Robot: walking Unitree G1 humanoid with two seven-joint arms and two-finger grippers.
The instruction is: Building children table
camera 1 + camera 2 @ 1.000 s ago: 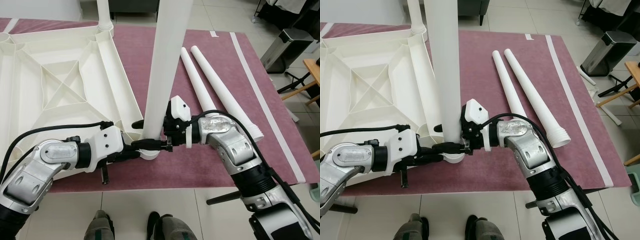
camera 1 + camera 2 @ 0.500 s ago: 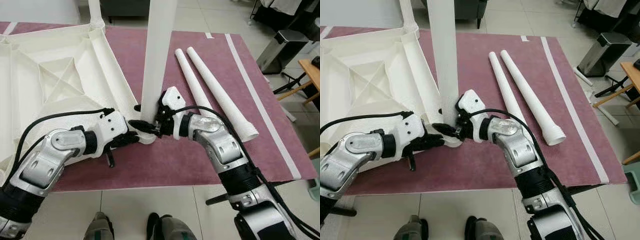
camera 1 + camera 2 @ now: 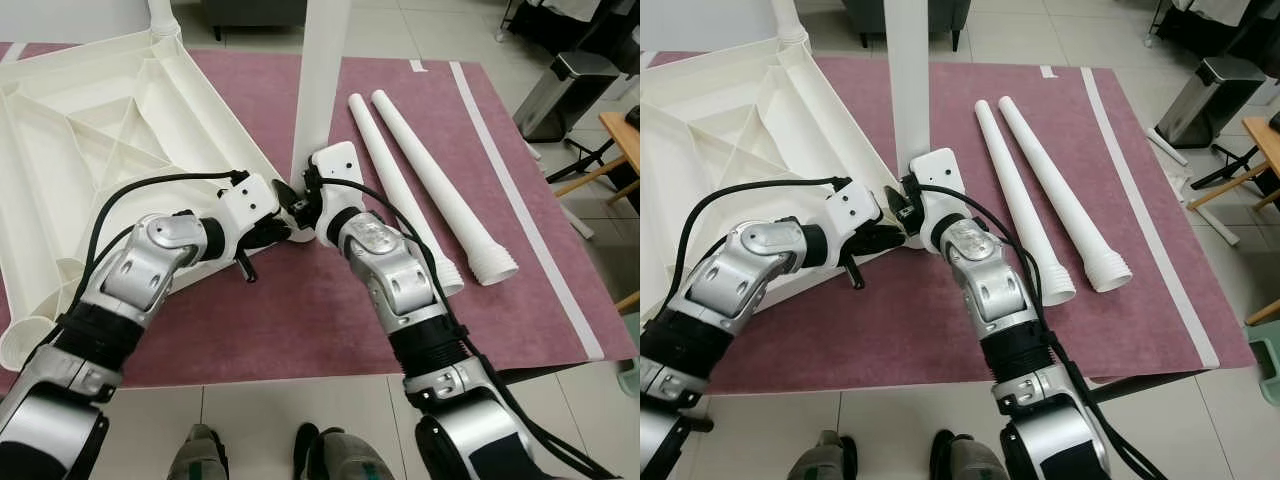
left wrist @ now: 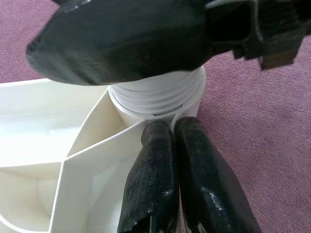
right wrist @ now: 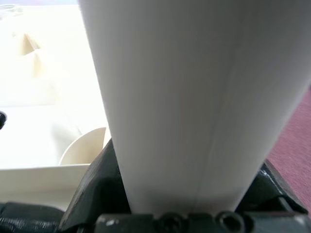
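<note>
Standing upright in the corner socket [image 4: 160, 99] of the overturned white tabletop [image 3: 110, 130], a white leg [image 3: 322, 90] is pinched near its base by the right end effector [image 3: 300, 205]. The left end effector [image 4: 175, 141] has its fingers closed on the tabletop's side wall beside the socket. Two loose legs [image 3: 430, 170] lie side by side on the maroon-covered table [image 3: 300, 320], just beyond the right arm; bare table lies between them and the socket.

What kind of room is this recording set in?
Probably a home room used as an assembly spot: tiled floor, a maroon-covered table carrying the upturned white tabletop, and a steel pedal bin beside wooden furniture legs.
</note>
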